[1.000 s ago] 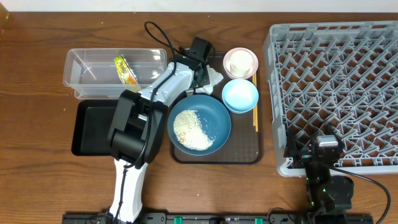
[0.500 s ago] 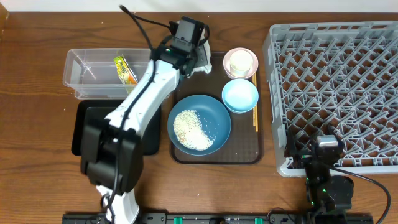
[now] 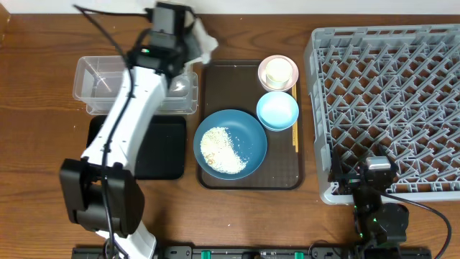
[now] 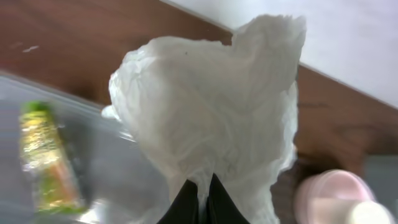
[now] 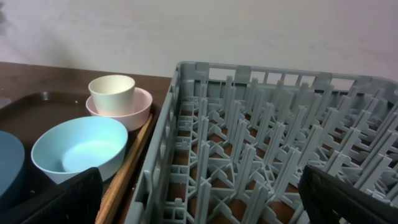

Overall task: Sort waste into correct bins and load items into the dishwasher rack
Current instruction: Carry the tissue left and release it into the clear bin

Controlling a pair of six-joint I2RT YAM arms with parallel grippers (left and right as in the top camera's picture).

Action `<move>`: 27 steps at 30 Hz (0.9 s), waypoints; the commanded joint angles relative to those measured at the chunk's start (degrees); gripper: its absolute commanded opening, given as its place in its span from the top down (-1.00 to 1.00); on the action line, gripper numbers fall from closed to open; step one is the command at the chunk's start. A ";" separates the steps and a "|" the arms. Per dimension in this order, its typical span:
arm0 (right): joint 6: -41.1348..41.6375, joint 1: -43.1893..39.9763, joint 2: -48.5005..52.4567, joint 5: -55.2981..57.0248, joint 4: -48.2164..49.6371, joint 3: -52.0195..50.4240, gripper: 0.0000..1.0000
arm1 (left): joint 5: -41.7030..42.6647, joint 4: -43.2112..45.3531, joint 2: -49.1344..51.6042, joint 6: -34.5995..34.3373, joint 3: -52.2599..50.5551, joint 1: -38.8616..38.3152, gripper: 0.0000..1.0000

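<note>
My left gripper (image 4: 200,196), clamped on the crumpled white paper napkin (image 4: 211,118), should centre over the upper-left clear plastic rectangular tub (image 3: 97,80) before it lets go.

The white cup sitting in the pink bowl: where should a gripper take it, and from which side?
Probably from straight above. The white cup stands upright, mouth open, nested in the pink bowl, whose wall covers its base from the side. Pinch the rim, one finger inside, one outside, on the side away from the light-blue bowl.
</note>
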 commanded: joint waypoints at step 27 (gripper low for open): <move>-0.66 -0.79 -0.07 -0.35 -0.22 -0.09 -0.99 | -0.70 -7.72 2.91 0.94 -5.18 10.73 0.77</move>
